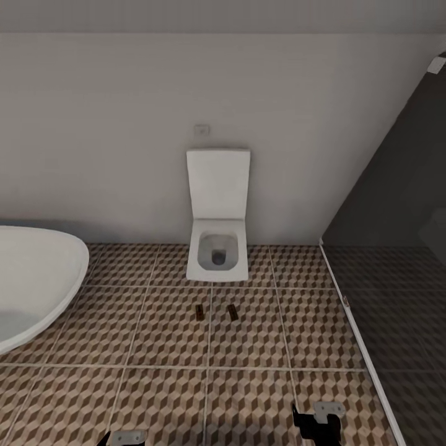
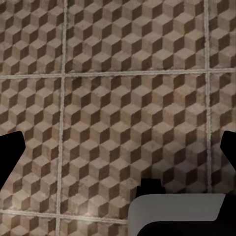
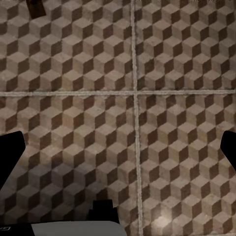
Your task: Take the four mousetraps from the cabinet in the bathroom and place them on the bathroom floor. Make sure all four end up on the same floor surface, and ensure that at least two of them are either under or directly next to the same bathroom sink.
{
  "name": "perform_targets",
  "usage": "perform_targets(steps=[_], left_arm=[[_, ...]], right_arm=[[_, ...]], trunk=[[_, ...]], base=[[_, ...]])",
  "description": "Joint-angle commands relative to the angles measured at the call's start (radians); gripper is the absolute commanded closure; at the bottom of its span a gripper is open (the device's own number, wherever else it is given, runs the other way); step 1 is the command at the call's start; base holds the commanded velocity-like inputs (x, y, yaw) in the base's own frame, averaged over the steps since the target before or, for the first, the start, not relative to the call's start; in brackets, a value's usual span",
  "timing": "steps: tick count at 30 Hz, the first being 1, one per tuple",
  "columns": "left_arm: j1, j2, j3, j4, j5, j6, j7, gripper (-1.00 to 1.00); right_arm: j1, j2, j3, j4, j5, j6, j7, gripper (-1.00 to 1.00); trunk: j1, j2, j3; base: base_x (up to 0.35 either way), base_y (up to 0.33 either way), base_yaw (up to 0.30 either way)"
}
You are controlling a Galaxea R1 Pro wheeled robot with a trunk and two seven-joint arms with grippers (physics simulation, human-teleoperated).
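Observation:
Two mousetraps lie on the cube-patterned bathroom floor [image 1: 167, 347] in front of a small white boxy unit with a raised lid: one mousetrap [image 1: 199, 313] on the left, the other mousetrap [image 1: 233, 312] just right of it. A brown corner of a mousetrap [image 3: 35, 7] shows at the edge of the right wrist view. My left gripper [image 1: 124, 438] [image 2: 118, 147] and right gripper [image 1: 317, 424] [image 3: 118, 147] hang low over bare tiles, both open with nothing between their fingers. The cabinet, the sink and the other mousetraps are out of view.
The white boxy unit [image 1: 218, 248] stands against the pale back wall. A white bathtub [image 1: 31, 285] curves in at the left. A dark glass partition [image 1: 396, 248] with a white sill closes off the right side.

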Motion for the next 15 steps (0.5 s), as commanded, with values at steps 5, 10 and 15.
perform_targets(steps=[5,10,15], left_arm=[[-0.001,-0.001,-0.009,0.003,0.003,-0.005,0.004,-1.00],[-0.001,-0.001,-0.009,0.003,0.003,-0.005,0.004,-1.00],[-0.001,-0.001,-0.009,0.003,0.003,-0.005,0.004,-1.00]], right_arm=[[0.000,0.000,0.009,0.000,-0.005,-0.002,-0.005,-1.00],[0.000,0.000,0.009,0.000,-0.005,-0.002,-0.005,-1.00],[0.000,0.000,0.009,0.000,-0.005,-0.002,-0.005,-1.00]], trunk=[[0.000,-0.001,0.007],[0.000,-0.001,0.015],[0.000,-0.001,0.024]], base=[[0.000,0.000,0.000],[0.000,0.000,0.000],[0.000,0.000,0.000]])
